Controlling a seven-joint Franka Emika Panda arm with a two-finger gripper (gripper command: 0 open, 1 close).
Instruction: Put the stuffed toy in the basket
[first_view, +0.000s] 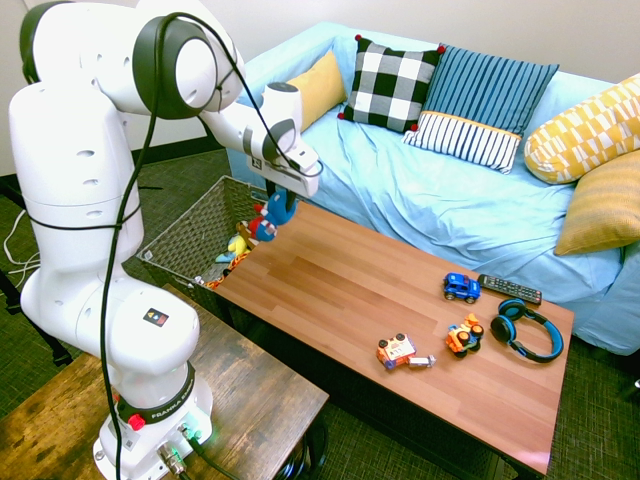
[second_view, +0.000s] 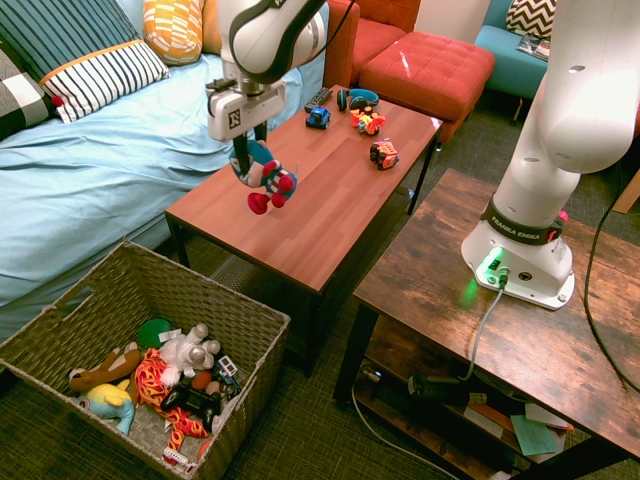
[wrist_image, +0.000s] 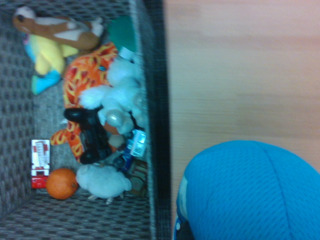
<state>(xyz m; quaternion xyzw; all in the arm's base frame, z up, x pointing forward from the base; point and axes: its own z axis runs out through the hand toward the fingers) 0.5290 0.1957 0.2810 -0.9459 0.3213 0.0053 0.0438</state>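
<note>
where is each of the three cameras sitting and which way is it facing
First exterior view: high, beside the arm's base, facing the sofa across the coffee table; shows the whole arm, with the gripper holding the stuffed toy.
Second exterior view: high, on the opposite side, past the basket, looking along the table; shows base and forearm.
Wrist view: looks straight down on the basket edge and tabletop; the blue stuffed toy fills a corner, and no arm shows.
Shared: all three show the toy, basket and table.
</note>
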